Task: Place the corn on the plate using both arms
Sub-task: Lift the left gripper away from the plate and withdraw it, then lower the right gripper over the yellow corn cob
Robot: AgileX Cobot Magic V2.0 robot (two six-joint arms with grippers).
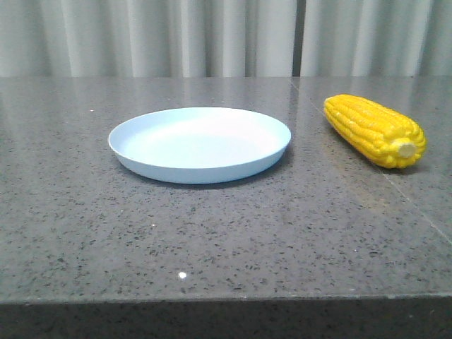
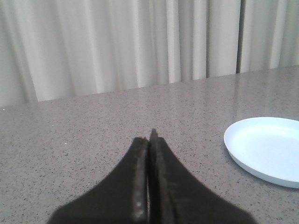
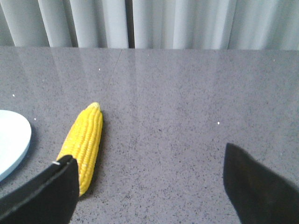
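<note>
The yellow corn (image 1: 374, 130) lies on the table to the right of the pale blue plate (image 1: 200, 143), its pale stub end toward the front. Neither gripper shows in the front view. In the right wrist view my right gripper (image 3: 148, 161) is open wide and empty above the table; the corn (image 3: 84, 143) lies by one finger (image 3: 51, 189), outside the gap, with a slice of the plate (image 3: 13, 144) at the frame edge. In the left wrist view my left gripper (image 2: 149, 140) is shut and empty, and the plate (image 2: 268, 149) lies off to one side.
The grey speckled stone table (image 1: 212, 233) has its front edge at the bottom of the front view. A seam (image 1: 417, 212) runs through the tabletop under the corn. White curtains (image 1: 212, 35) hang behind the table.
</note>
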